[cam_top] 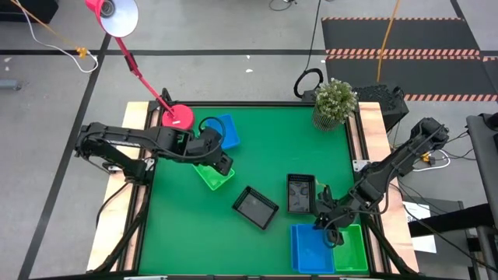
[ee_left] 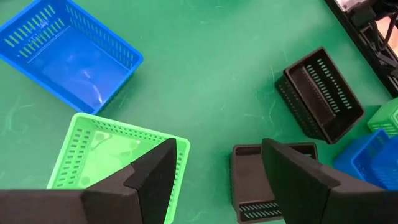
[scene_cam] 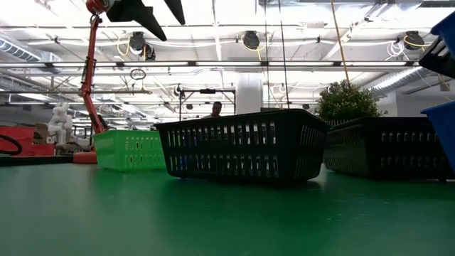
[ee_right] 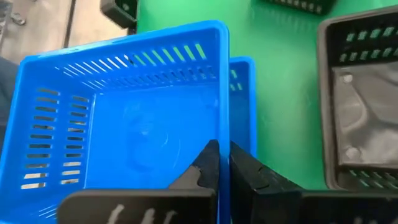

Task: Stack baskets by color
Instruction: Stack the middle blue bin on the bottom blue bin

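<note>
Right gripper (ee_right: pixel 222 163) pinches wall of a blue basket (ee_right: pixel 124 118), above the blue stack (cam_top: pixel 310 247); next: lower it in. Left gripper (ee_left: pixel 214 165) spread, empty, over green basket (ee_left: pixel 112 155).

Baskets all look like moulded plastic with slotted mesh walls. Blue basket (ee_right: pixel 124 124) pinched in the right gripper (ee_right: pixel 222 163): glossy, smooth floor with soft reflections. Green basket (ee_left: pixel 118 155) below the left gripper (ee_left: pixel 217 168): same plastic, slight sheen. Black basket (ee_left: pixel 320 93): duller, semi-matt; another black basket (ee_right: pixel 367 106) has a shiny, smeared floor. Table mat (cam_top: pixel 264 148): matt green, faintly scuffed. Gripper fingers (ee_left: pixel 152 180): matt black, hard plastic look. Table side rails (cam_top: pixel 369 132): bare pale wood.
</note>
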Robot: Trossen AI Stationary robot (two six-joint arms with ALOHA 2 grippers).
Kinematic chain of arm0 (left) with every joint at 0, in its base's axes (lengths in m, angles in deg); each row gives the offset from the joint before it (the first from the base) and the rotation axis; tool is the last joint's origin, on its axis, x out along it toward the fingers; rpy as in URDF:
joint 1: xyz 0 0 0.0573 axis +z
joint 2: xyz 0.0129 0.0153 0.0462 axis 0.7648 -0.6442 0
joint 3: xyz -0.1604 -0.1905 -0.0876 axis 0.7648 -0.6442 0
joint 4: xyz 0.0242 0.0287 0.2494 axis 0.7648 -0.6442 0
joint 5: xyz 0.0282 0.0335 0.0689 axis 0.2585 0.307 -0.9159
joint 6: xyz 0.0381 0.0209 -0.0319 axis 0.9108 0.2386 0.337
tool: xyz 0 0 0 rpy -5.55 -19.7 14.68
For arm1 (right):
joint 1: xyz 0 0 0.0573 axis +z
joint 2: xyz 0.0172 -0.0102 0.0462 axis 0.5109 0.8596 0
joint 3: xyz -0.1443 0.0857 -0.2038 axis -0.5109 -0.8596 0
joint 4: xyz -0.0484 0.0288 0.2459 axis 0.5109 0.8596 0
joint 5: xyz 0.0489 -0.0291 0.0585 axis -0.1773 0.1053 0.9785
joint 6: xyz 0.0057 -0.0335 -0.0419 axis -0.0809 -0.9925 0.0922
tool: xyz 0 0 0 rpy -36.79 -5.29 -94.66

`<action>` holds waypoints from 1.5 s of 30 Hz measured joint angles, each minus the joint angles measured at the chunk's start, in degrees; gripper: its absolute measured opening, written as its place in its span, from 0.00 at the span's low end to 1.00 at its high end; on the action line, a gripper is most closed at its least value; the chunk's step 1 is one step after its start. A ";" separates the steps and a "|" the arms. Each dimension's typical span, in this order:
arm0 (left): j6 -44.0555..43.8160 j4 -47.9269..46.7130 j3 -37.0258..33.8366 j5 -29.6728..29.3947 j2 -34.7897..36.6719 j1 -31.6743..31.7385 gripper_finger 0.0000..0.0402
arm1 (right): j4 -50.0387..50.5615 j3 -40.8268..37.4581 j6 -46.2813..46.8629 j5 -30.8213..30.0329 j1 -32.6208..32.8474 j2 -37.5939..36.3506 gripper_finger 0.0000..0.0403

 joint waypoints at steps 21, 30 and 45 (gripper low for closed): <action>0.20 0.03 -0.01 -1.50 0.00 -0.04 0.59 | 0.02 -0.03 -0.90 -2.65 0.00 0.31 0.01; 0.88 0.04 -0.02 -1.51 0.00 0.00 0.59 | 0.03 -0.06 -2.25 -3.62 -0.04 2.09 0.01; 1.86 -1.23 -0.02 -1.53 -0.01 1.71 0.59 | 0.44 -0.06 -3.92 -3.57 -1.29 2.10 0.01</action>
